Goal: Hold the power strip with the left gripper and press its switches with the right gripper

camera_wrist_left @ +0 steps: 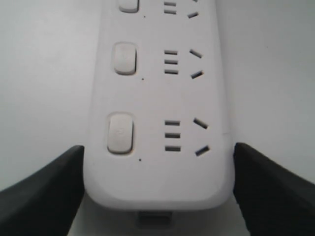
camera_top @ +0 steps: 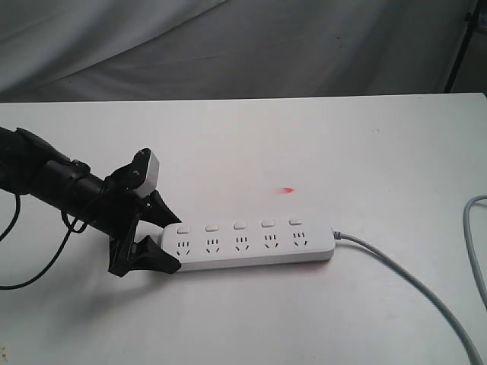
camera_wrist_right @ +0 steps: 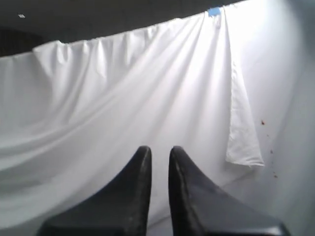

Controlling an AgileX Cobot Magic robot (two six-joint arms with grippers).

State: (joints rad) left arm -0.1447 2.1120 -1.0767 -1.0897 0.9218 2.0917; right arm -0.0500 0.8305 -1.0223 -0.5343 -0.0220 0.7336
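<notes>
The white power strip (camera_top: 251,247) lies flat on the table, its row of switches (camera_top: 239,225) along the far side. My left gripper (camera_top: 175,243), on the all-black arm, has its jaws closed on the strip's left end, one on each long side. In the left wrist view the power strip (camera_wrist_left: 157,98) fills the middle, both fingers (camera_wrist_left: 54,191) touch its sides, and the switches (camera_wrist_left: 120,132) show untouched. My right gripper (camera_wrist_right: 160,150) is out of the exterior view; its wrist view shows it raised, facing a white cloth, its tips a narrow gap apart with nothing between.
The strip's grey cord (camera_top: 411,281) runs off to the front right and loops back at the right edge (camera_top: 475,228). A small red spot (camera_top: 287,189) sits on the white table (camera_top: 304,144) behind the strip. A black cable (camera_top: 30,258) hangs under the left arm.
</notes>
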